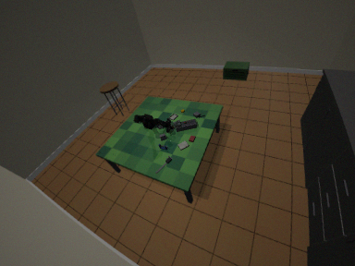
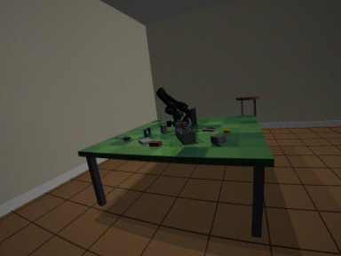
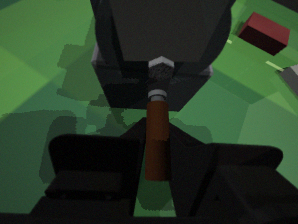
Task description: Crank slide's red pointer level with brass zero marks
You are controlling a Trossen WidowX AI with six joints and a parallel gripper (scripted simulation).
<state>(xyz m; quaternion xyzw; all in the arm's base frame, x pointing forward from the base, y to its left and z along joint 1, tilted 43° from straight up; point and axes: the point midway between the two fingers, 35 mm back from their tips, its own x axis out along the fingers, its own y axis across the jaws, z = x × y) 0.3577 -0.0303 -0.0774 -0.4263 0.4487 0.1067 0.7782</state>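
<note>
Claw (image 3: 152,122) (image 1: 170,125) closed on brown handle (image 3: 158,140), one finger each side. Arm (image 1: 150,122) (image 2: 173,101) reaches across green table (image 1: 131,150) (image 2: 235,150), its upper links raised and slanted, claw low at the machine (image 1: 186,125) (image 2: 186,135) (image 3: 150,87). Handle sits at machine's near end in wrist view. Red block (image 1: 191,139) (image 2: 155,143) (image 3: 265,33) near machine. Pointer and marks too small to tell.

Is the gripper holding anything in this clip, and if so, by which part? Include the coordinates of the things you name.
Yes: the jaws are shut on the crank's brown handle (image 3: 158,137), gripping it along its lower part, away from the metal collar (image 3: 157,94).
</note>
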